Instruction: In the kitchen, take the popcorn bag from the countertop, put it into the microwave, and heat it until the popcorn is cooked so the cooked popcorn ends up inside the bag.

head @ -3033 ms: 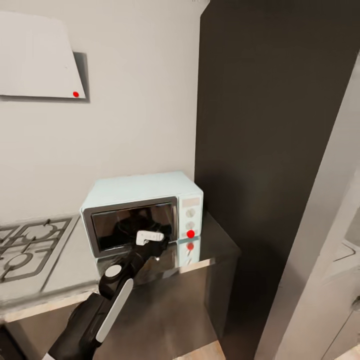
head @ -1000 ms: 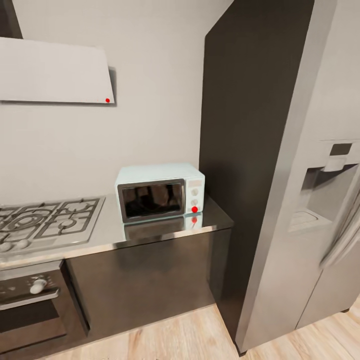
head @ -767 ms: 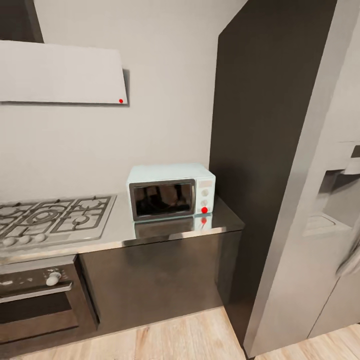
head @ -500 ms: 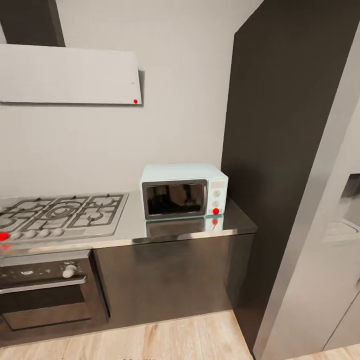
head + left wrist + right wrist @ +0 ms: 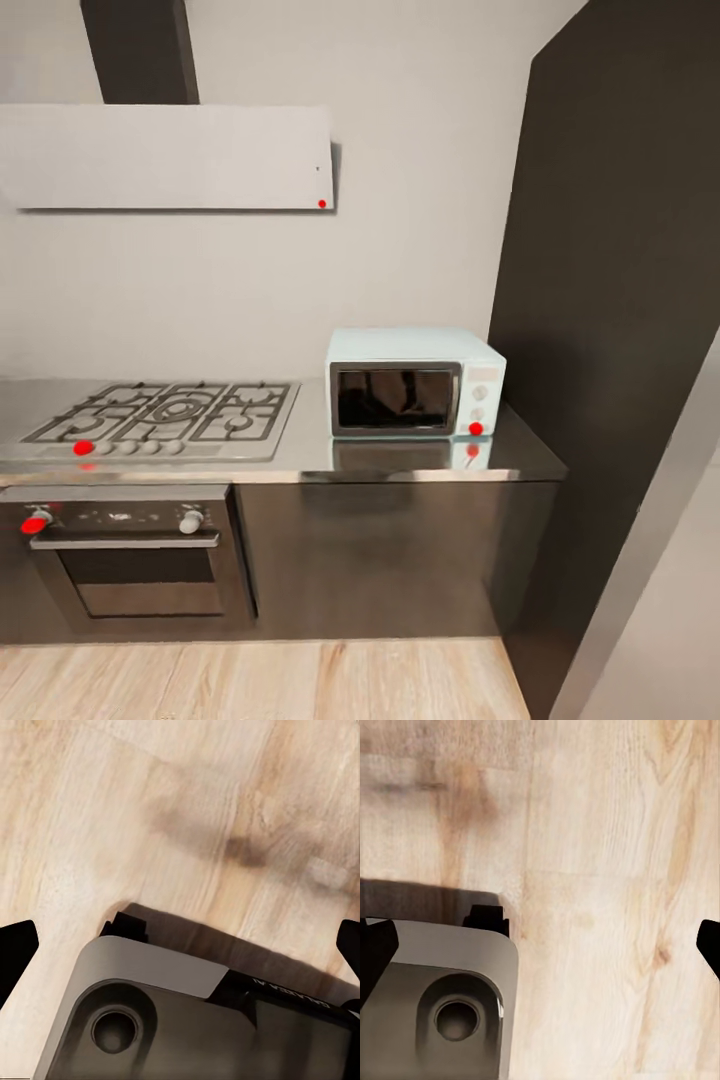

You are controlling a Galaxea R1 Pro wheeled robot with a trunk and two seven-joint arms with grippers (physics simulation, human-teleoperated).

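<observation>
Both arms hang pointing down at the wood floor; left gripper and right gripper each show two dark fingertips spread wide, nothing between them, grey robot base just below. One microwave, door shut, sits on the countertop, well apart from both grippers; contents behind its dark glass unclear. One gas hob beside it, one built-in oven below.

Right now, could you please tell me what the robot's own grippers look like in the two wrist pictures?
Little shows. The left gripper appears as two black pointed tips at the picture's edges, above a grey rounded base plate bearing small lettering. The right gripper shows the same black tips.
</observation>
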